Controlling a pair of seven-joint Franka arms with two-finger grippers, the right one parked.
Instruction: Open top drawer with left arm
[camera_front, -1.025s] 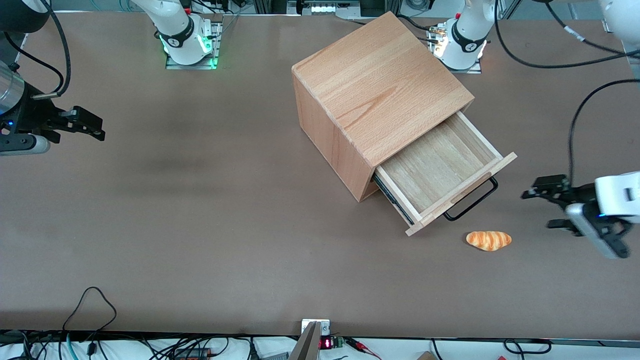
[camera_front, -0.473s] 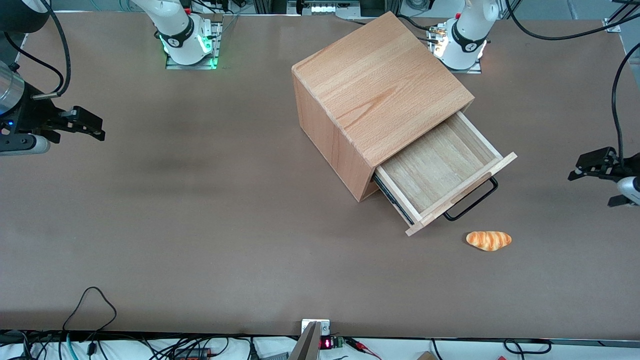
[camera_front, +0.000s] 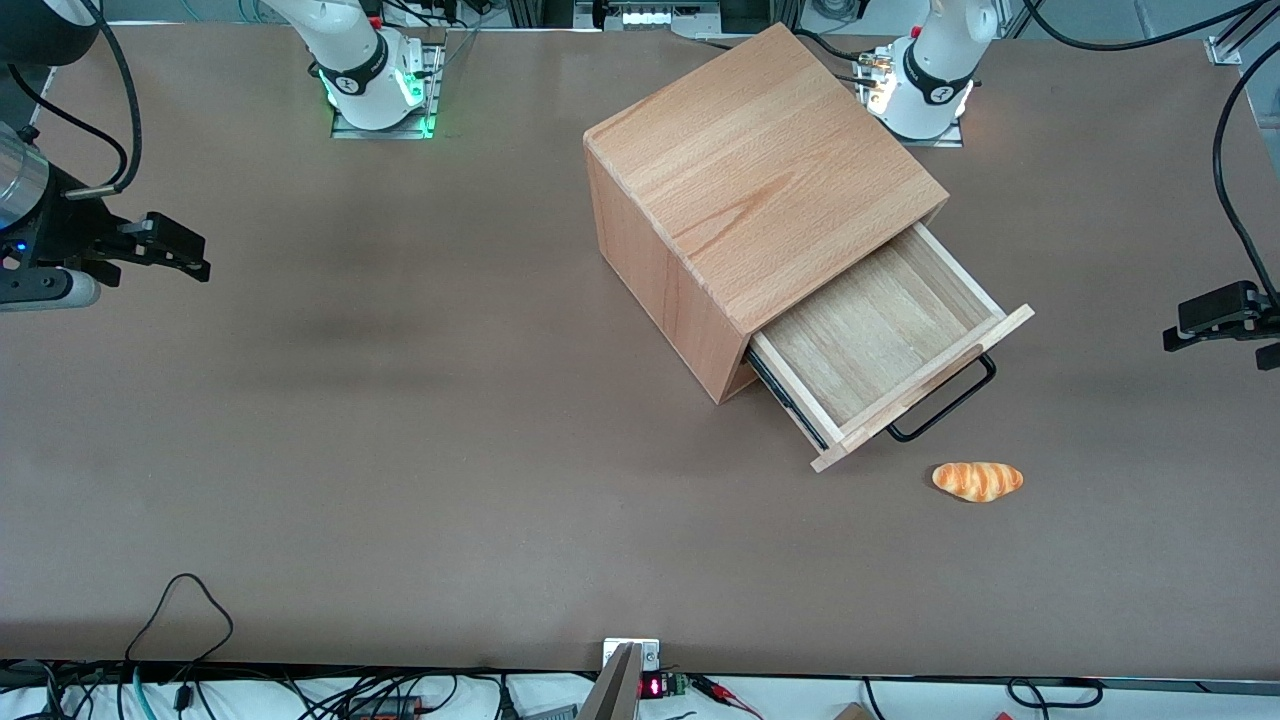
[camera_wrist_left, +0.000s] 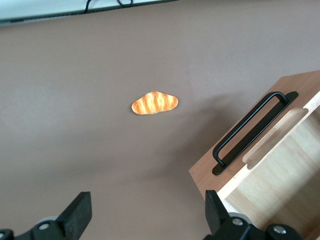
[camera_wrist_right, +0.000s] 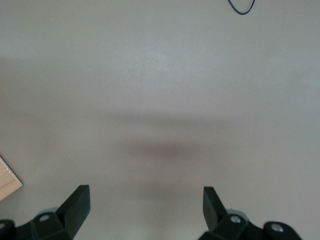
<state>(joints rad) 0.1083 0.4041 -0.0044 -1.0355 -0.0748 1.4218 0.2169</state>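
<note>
The top drawer (camera_front: 880, 345) stands pulled well out of the wooden cube cabinet (camera_front: 760, 180), its bare wooden floor showing. Its black wire handle (camera_front: 945, 400) hangs in front of the flat front board. The left arm's gripper (camera_front: 1225, 330) hovers at the working arm's end of the table, well apart from the drawer and touching nothing. In the left wrist view the gripper (camera_wrist_left: 147, 215) is open over bare table, with both black fingertips (camera_wrist_left: 80, 212) plainly showing. The drawer front (camera_wrist_left: 230, 172) and handle (camera_wrist_left: 252, 131) lie ahead of it.
A small croissant (camera_front: 978, 480) (camera_wrist_left: 154, 102) lies on the brown table, nearer the front camera than the drawer front. Two arm bases (camera_front: 925, 85) stand at the table's back edge, and a loose cable loop (camera_front: 180, 600) lies near the front edge.
The left arm's gripper has drawn away from the drawer toward the working arm's end of the table, almost leaving the front view. The drawer and croissant have not moved.
</note>
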